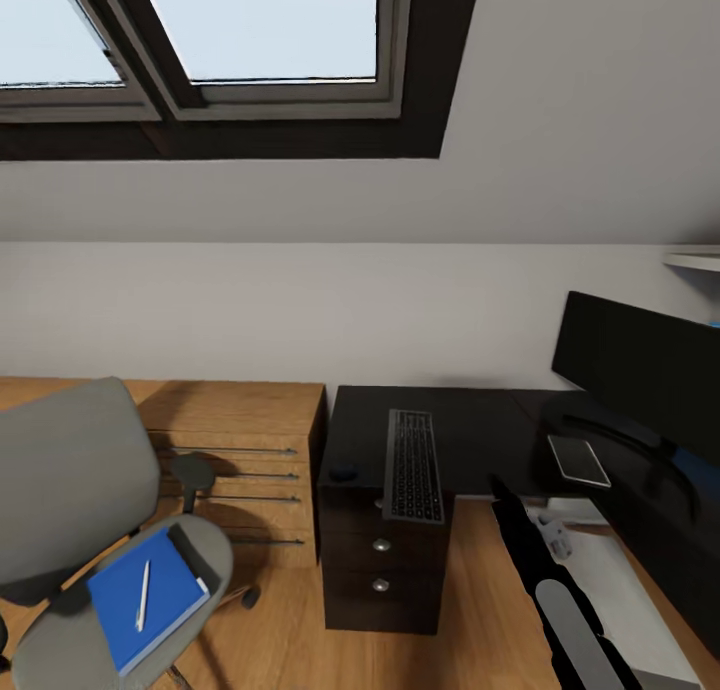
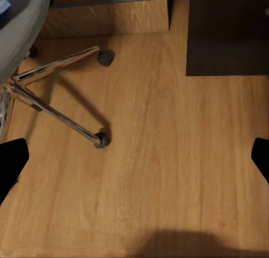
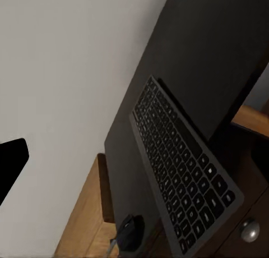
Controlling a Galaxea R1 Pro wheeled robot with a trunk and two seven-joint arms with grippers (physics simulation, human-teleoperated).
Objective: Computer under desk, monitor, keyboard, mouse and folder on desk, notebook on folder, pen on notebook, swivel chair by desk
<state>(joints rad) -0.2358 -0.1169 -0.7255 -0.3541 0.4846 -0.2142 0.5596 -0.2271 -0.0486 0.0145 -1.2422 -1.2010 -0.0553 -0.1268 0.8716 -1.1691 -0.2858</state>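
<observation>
Black tabletop (image 1: 470, 425) is carrying keyboard (image 1: 413, 464) overhanging its edge; folder (image 1: 145, 595) is lying on chair seat, awaiting transfer. Left gripper (image 2: 134, 162) is spread; right gripper's state cannot be told.

Right arm (image 1: 560, 595): black-and-grey links, raised and angled forward at lower right in head view. Left end effector (image 2: 134, 157): fingertips (image 2: 11, 160) set wide apart, nothing between them. Right end effector: one black fingertip (image 3: 11, 160) visible, state indeterminate.
</observation>
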